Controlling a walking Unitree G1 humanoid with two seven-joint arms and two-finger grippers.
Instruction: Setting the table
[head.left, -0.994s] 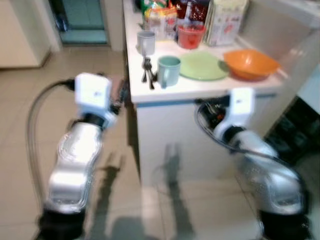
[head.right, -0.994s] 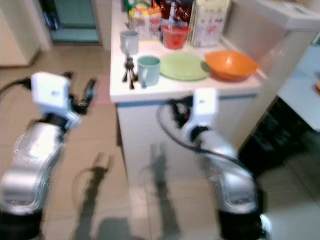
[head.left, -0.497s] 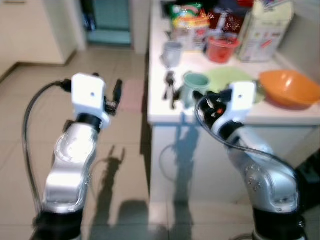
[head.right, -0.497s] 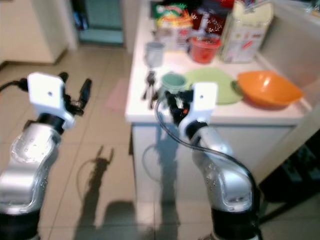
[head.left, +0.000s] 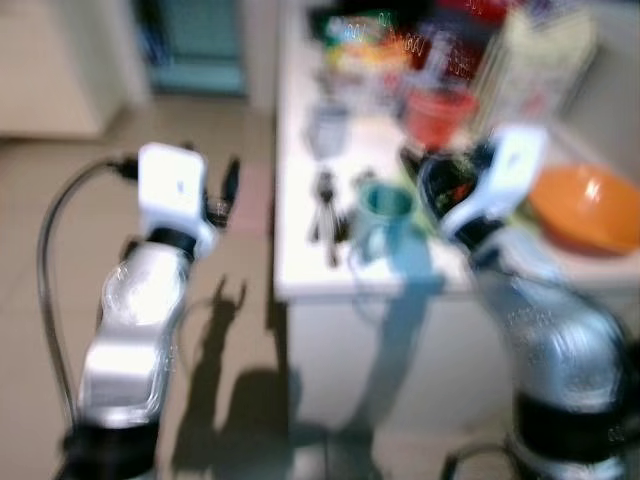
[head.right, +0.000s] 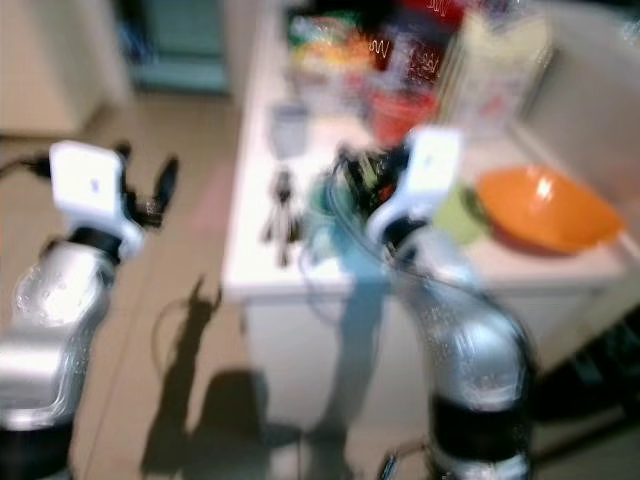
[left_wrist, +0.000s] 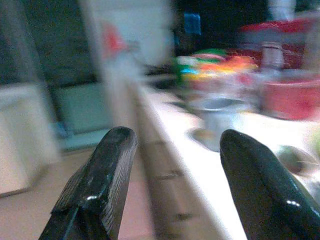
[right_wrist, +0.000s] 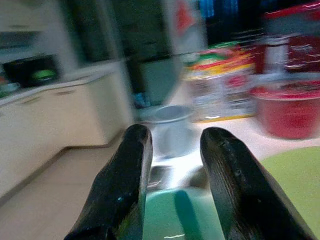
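Teal mug (right_wrist: 172, 220) beneath right gripper (right_wrist: 172, 150), sharper in its wrist view

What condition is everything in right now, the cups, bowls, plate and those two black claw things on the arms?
Left end effector: open, empty, over the floor beside the counter.
Right end effector: open, empty, just above the teal mug.
Teal mug: upright on the counter.
Grey cup: upright.
Red bowl: upright.
Orange bowl: upright, looks empty.
Green plate: flat, bare.
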